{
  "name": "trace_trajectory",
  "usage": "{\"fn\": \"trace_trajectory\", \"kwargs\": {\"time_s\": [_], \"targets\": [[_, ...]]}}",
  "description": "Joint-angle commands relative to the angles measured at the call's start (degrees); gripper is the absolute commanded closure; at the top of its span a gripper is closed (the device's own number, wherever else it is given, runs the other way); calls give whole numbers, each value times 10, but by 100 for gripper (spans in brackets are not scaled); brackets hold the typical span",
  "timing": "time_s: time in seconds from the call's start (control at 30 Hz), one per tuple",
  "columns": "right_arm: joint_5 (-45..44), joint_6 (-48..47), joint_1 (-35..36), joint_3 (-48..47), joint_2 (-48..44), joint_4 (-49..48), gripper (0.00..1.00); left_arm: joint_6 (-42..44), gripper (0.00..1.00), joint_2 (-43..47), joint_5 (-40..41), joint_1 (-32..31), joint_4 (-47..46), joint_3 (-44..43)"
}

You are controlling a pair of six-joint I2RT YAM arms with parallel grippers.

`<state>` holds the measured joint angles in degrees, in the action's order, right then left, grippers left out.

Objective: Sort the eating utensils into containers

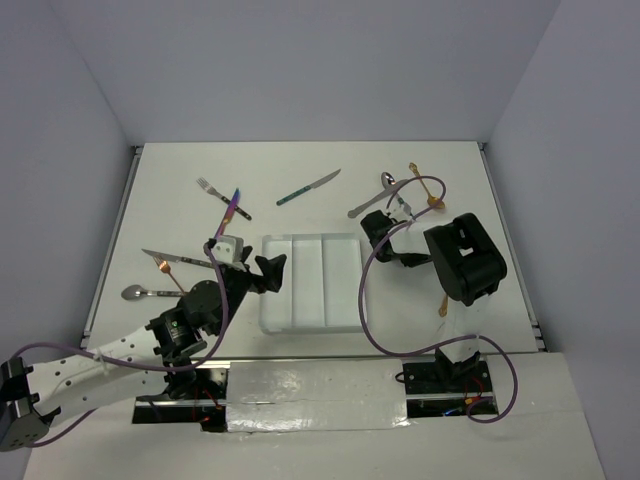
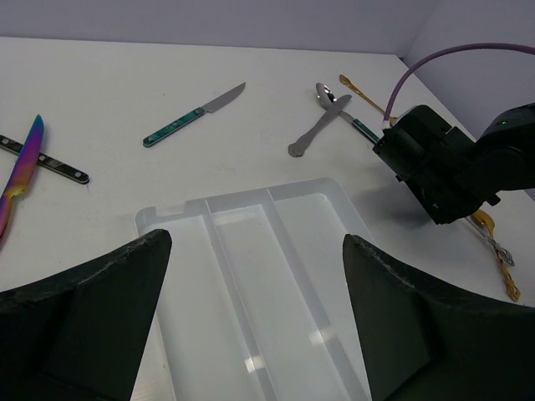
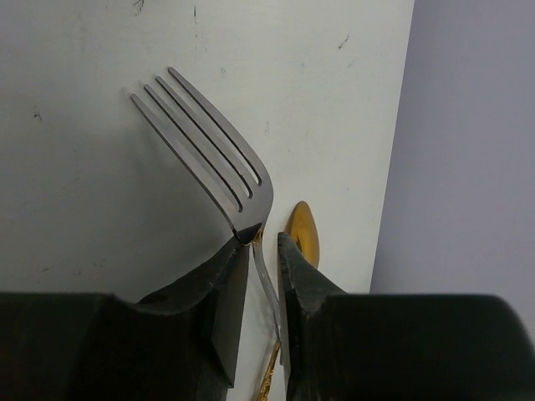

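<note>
The white three-compartment tray lies mid-table with nothing in it, and it shows in the left wrist view. My left gripper is open and empty over the tray's left side, also seen in its wrist view. My right gripper is closing on the neck of a silver fork; it sits right of the tray. A gold spoon lies just behind the fingers. A silver spoon and a teal-handled knife lie further back.
At far left lie a fork and an iridescent purple knife. At near left lie a silver knife, a copper fork and a silver spoon. Gold utensils lie at right. Grey walls enclose the table.
</note>
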<state>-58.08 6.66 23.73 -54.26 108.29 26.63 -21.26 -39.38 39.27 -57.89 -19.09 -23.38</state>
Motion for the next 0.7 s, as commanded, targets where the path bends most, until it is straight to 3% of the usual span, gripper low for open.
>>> {"fn": "trace_trajectory", "kwargs": {"time_s": [0.0,0.47,0.6,0.67], "targets": [[-21,16,-3,-14,0,3,74,-7,4,10,2,-1,-17,-5],[-23,21,-3,-25,10,23,89,-10,4,11,0,-1,-16,-4],[-39,37,-3,-30,6,46,90,-8,4,9,4,-1,-17,-4],[-43,47,-3,-35,3,60,95,-6,4,8,5,-1,-16,-5]]}}
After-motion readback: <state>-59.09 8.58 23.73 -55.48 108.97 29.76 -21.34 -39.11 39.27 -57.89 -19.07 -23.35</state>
